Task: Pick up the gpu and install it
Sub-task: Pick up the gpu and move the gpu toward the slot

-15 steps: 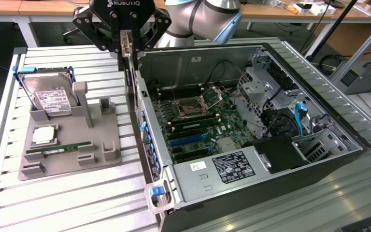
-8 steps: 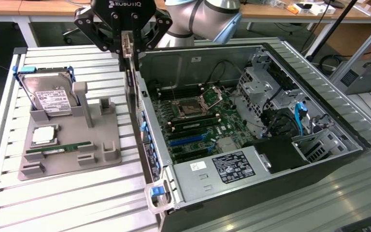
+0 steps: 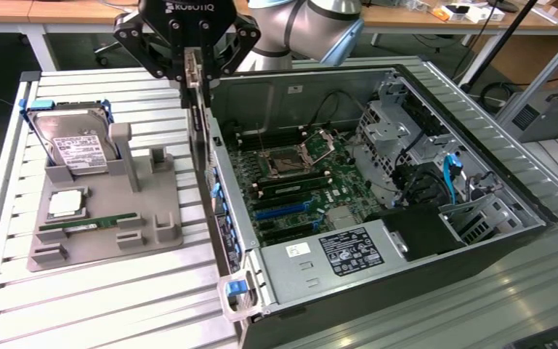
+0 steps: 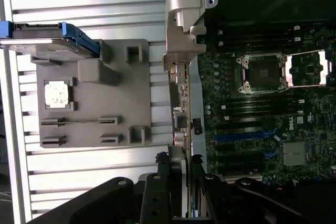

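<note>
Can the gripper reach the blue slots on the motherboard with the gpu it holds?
Probably yes: the gripper, shut on the gpu, hangs at the open case's edge; nothing covers the blue slots.

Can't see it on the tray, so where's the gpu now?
In the exterior view the gpu hangs edge-on in the pincer, between the tray at left and the case.

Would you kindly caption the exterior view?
The gripper holds the thin flat black gpu card upright by the open black computer case.

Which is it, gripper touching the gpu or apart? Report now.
Touching. The wrist view shows the gripper with its jaws closed against both faces of the gpu, no gap; the exterior view shows the card hanging upright from it.
</note>
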Controlling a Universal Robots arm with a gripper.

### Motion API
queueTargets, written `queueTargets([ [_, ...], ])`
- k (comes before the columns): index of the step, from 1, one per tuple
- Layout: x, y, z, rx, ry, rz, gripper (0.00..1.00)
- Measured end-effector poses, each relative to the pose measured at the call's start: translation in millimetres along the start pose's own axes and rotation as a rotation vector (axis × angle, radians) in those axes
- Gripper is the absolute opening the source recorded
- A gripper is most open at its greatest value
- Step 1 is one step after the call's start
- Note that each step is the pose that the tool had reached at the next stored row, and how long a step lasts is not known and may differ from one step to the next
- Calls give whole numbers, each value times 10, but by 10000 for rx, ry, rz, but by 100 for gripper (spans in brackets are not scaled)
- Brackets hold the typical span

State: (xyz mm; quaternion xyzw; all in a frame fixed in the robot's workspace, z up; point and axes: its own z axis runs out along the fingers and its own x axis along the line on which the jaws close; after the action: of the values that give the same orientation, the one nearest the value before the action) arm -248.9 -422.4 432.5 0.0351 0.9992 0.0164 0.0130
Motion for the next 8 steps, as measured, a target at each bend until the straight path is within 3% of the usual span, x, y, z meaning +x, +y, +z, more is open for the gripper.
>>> queueTargets([
  [8, -27, 0, 20, 29, -3, 0, 27],
])
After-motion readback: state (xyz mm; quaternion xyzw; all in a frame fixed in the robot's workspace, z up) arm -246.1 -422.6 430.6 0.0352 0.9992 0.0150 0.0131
